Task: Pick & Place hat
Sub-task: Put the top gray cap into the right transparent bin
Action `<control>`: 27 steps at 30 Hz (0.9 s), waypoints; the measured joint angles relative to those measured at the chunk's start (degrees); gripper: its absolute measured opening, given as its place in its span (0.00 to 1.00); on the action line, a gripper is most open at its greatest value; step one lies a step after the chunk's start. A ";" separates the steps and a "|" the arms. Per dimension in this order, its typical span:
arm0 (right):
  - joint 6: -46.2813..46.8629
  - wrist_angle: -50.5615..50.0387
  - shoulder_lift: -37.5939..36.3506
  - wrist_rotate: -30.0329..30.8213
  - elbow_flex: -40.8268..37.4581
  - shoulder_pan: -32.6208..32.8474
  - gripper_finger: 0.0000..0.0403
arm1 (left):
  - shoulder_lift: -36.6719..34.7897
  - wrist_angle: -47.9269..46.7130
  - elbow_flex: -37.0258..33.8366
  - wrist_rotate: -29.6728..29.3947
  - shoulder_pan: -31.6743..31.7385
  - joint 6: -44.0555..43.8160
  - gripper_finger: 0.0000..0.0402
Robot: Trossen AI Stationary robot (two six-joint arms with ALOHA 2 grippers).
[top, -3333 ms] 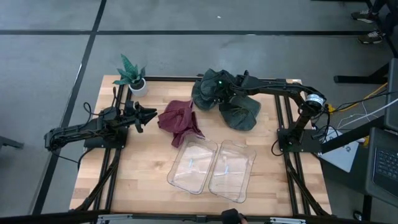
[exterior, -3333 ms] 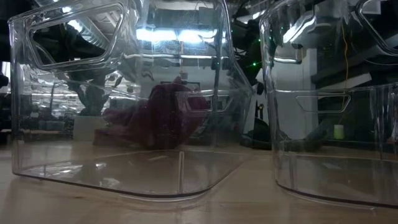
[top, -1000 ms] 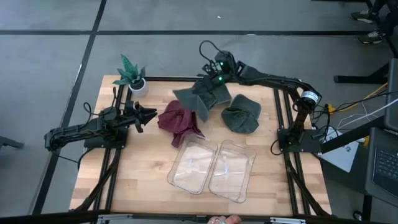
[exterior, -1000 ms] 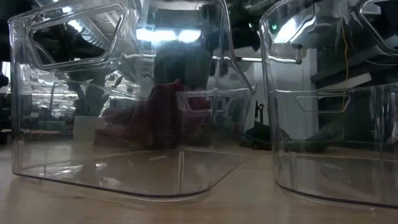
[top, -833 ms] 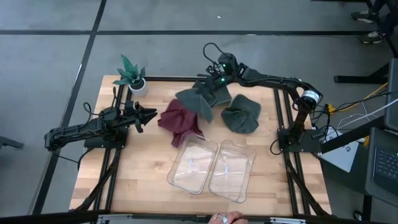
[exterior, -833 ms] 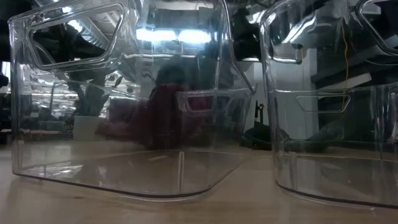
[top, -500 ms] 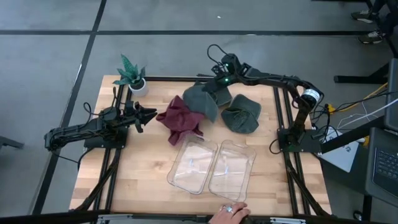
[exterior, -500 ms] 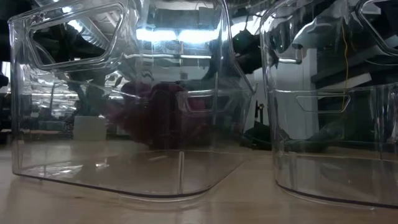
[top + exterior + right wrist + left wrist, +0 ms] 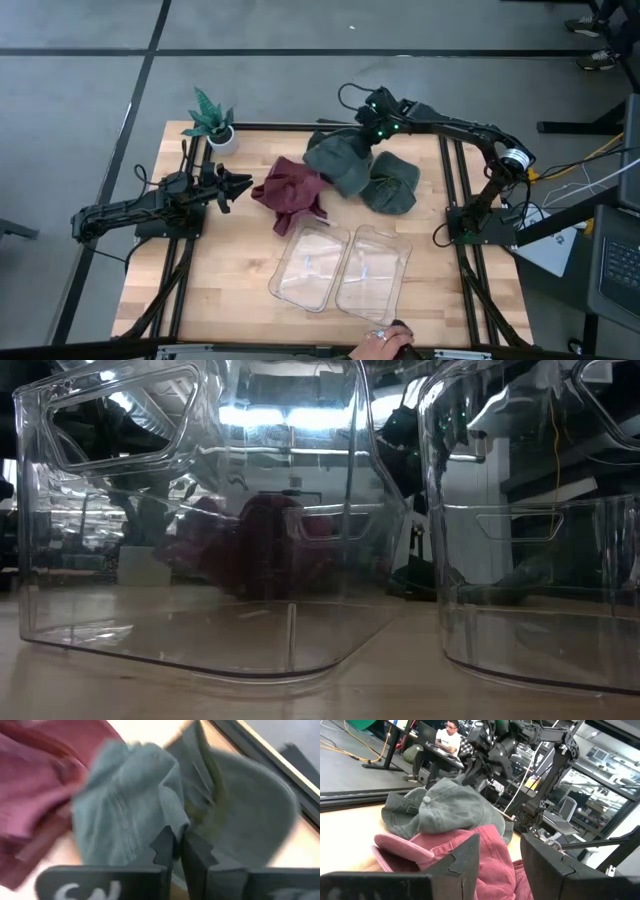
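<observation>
1. Left end effector [image 9: 240, 185]: parked low over the left part of the table [image 9: 230, 270], pointed toward the hats. Fingers [image 9: 465, 857] set apart, with nothing between them. Flat-faced, angular and matte black.
2. Right end effector [image 9: 372, 128]: positioned over the back of the table, at the rear edge of the grey-green cap [image 9: 340, 162]. Nearly closed, with the cap's cloth pinched. Soft grey-green fabric visible between the tips in the right wrist view [image 9: 176, 840].
3. Grey-green cap: held up by the right end effector at back centre. Washed cotton look, rounded crown with a small top button [image 9: 426, 800], and loosely creased panels. Overlaps the maroon hat [image 9: 290, 190] on one side and touches the dark green hat [image 9: 392, 185] on the other.
4. Maroon hat: crumpled, faded cloth with a flat stiff brim [image 9: 400, 847], lying just ahead of the left end effector.
5. Dark green hat: bunched into a rounded, wrinkled mound toward the table's right.
6. Two clear plastic bins [image 9: 275, 285] [image 9: 400, 262]: side by side at the front, both empty. Rigid glossy walls, rounded corners and moulded handle cut-outs [image 9: 120, 415].
7. Table: pale wooden planks within a black frame.
8. Small potted plant [image 9: 212, 120]: spiky green leaves in a white pot, at the back-left corner.
9. Person's hand [image 9: 385, 340]: at the table's front edge.
</observation>
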 joint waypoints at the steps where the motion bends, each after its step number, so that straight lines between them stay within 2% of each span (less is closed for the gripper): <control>1: -0.58 -1.43 -0.06 1.73 0.00 0.01 0.11 | 0.00 0.00 0.02 0.02 0.00 0.00 0.34; 8: -5.26 -7.17 -0.13 7.62 0.00 0.20 0.23 | 0.00 0.01 0.00 0.02 -0.01 0.00 0.34; 12: -8.20 -8.27 -0.43 11.06 0.00 0.41 0.33 | -0.01 0.01 0.00 0.01 -0.01 0.00 0.34; 18: -12.04 -9.22 -1.02 19.47 2.03 0.55 0.49 | 0.00 0.00 0.00 0.02 -0.02 0.00 0.34; 23: -17.41 -9.44 -2.15 17.75 6.59 1.35 0.59 | 0.00 0.00 0.00 0.02 -0.02 0.00 0.34; 27: -25.65 -8.14 -1.89 17.34 11.69 3.28 0.61 | 0.00 0.00 0.02 0.02 0.00 0.00 0.34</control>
